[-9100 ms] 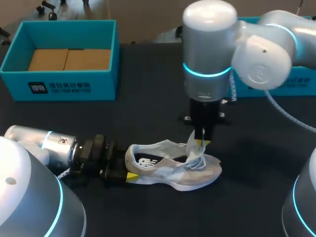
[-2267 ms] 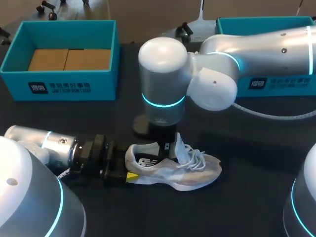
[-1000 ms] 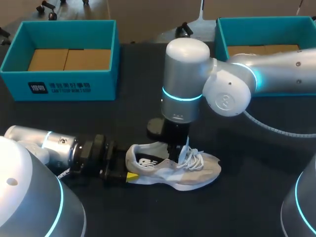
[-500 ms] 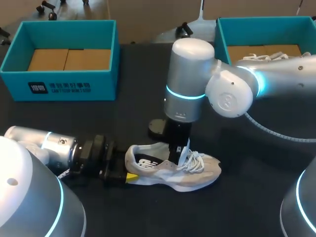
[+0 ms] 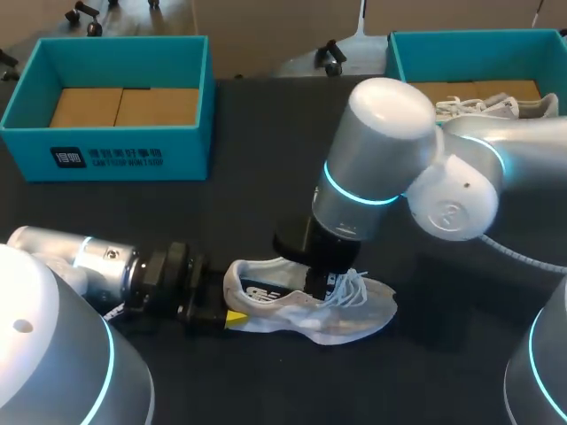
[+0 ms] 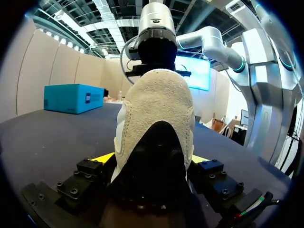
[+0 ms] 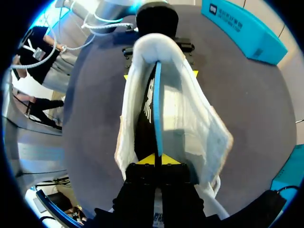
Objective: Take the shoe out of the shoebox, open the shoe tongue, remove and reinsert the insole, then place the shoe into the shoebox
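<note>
Head view: the grey-white mesh running shoe [image 5: 354,312] lies on the dark bench [image 5: 248,204], out of the box. Its long axis runs left to right, heel to the left and toe to the right. The left claw [image 5: 221,316] comes in low from the left and clamps the heel. The right arm reaches over from the right, and the right claw [image 5: 323,282] points down into the shoe's opening, just behind the laces.

Left wrist view: the suede heel of the shoe [image 6: 156,109] fills the space straight ahead of the left claw [image 6: 154,159]. A yellow tip presses it from each side. The right claw [image 6: 156,52] hangs above the far end of the opening.

Right wrist view: the right claw [image 7: 155,160] is nearly pressed together, pinching the thin blue insole [image 7: 157,104] by its edge. From the pinch, the insole runs straight ahead along the shoe [image 7: 190,118], on edge, towards the heel and the left claw [image 7: 159,57].

My read is that the insole is mid-removal. It lies in line with the shoe, so the pull should go up and back towards the pinned heel. The right arm is the one placed to do it.
</note>
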You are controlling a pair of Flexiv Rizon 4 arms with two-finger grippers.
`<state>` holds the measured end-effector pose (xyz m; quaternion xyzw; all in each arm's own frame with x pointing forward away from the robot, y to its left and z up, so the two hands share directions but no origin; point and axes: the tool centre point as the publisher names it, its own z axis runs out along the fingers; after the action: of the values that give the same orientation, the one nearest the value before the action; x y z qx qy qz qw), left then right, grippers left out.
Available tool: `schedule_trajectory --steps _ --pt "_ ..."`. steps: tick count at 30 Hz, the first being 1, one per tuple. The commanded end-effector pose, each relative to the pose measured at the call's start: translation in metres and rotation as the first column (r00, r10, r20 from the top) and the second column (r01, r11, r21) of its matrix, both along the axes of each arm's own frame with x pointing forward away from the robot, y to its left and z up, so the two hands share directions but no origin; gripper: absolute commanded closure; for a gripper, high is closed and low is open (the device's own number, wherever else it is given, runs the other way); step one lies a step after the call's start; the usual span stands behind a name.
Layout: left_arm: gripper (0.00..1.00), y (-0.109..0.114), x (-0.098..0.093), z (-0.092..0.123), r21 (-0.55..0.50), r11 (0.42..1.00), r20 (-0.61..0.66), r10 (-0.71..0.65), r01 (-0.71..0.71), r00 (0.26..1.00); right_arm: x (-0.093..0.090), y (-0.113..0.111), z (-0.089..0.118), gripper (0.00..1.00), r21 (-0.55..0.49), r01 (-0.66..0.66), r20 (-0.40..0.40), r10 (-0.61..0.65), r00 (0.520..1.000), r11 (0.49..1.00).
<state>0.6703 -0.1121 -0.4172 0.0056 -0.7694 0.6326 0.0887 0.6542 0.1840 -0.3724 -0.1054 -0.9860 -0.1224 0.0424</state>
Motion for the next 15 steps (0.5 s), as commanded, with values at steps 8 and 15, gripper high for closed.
schedule_trajectory --steps 8,15 --pt "1.00 -0.001 0.001 0.000 0.001 1.000 0.001 0.004 -0.004 1.000 0.015 -0.007 0.011 1.00 0.088 -0.030 0.055 0.026 0.998 0.996" --pt "1.00 -0.001 0.001 0.000 0.001 1.000 0.001 0.004 -0.004 1.000 0.027 -0.004 0.027 1.00 0.127 -0.070 0.098 0.057 0.994 0.989"
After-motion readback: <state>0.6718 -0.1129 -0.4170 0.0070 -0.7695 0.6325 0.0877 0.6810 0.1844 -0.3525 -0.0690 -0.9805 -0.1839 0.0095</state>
